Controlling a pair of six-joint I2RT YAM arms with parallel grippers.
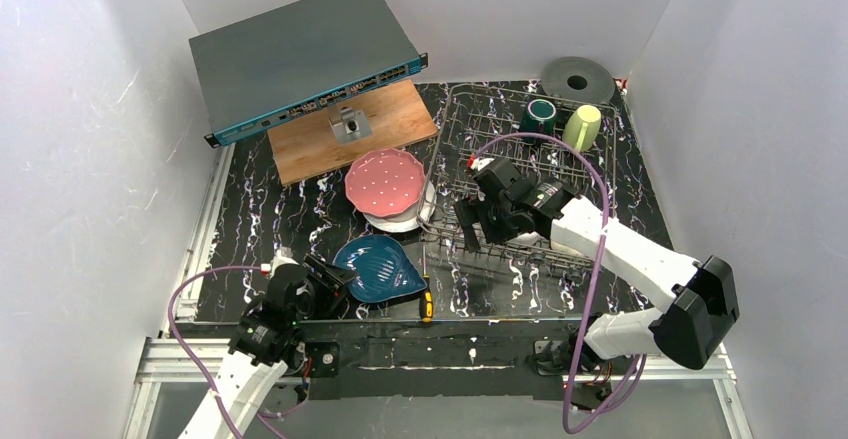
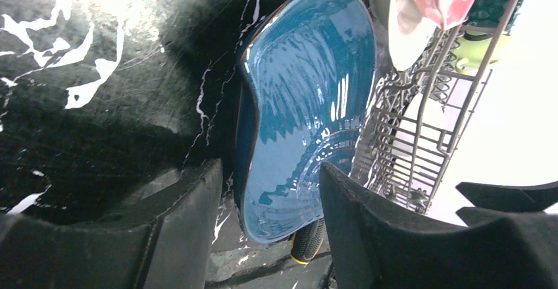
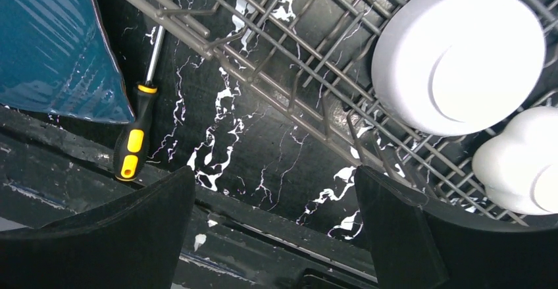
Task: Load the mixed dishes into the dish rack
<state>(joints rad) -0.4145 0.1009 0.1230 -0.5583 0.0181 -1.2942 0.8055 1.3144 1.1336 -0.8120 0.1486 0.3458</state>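
Observation:
The dark blue plate [image 1: 380,269] lies on the black marbled table near the front edge. My left gripper [image 1: 335,284] is at its left edge, open, with the rim [image 2: 303,105] between its fingers and a gap on the outer side. The pink dotted plate [image 1: 385,181] rests on a white plate [image 1: 400,221], leaning on the dish rack [image 1: 520,149]. A teal mug [image 1: 541,114] and a yellow-green mug [image 1: 582,127] stand in the rack's far end. A white bowl [image 3: 454,58] and a cream dish [image 3: 520,164] sit upside down inside. My right gripper [image 3: 274,170] hangs open and empty over the rack's near left corner.
A yellow-and-black screwdriver [image 1: 425,294] lies just right of the blue plate, in front of the rack's near left corner. A wooden board [image 1: 340,134] carrying a small metal part and a flat grey box [image 1: 300,59] fill the back left. A grey roll [image 1: 578,79] lies behind the rack.

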